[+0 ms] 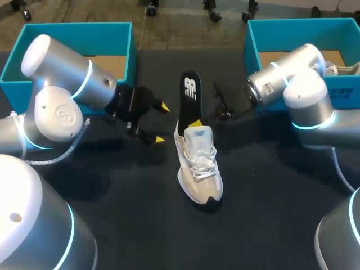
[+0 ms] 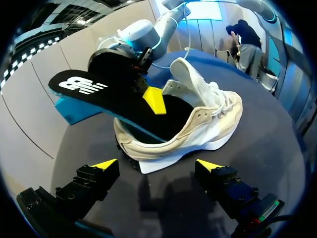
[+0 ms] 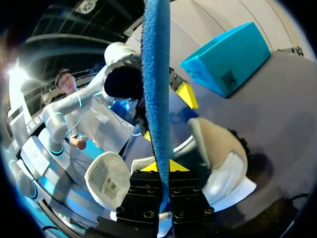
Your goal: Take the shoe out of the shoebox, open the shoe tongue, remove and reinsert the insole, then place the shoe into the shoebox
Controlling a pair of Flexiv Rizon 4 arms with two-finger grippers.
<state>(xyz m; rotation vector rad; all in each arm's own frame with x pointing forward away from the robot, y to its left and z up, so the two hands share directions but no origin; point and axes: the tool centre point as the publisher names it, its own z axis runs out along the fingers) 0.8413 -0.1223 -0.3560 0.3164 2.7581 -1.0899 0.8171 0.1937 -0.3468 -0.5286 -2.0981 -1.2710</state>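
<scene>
Cream-white shoe (image 1: 199,169) upright mid-table on the dark cloth (image 1: 112,197), toe toward the near edge. Black insole (image 1: 190,93), blue underneath, slanting out of the heel opening toward the far side, clamped between the fingers of the right gripper (image 3: 161,166). Left gripper (image 1: 161,122) just left of the shoe, fingers spread wide, holding nothing. Teal shoeboxes far left (image 1: 67,34) and far right (image 1: 298,25).

Blue-edged insole (image 3: 156,74) in right end effector (image 3: 162,166), above shoe (image 3: 218,148)
</scene>
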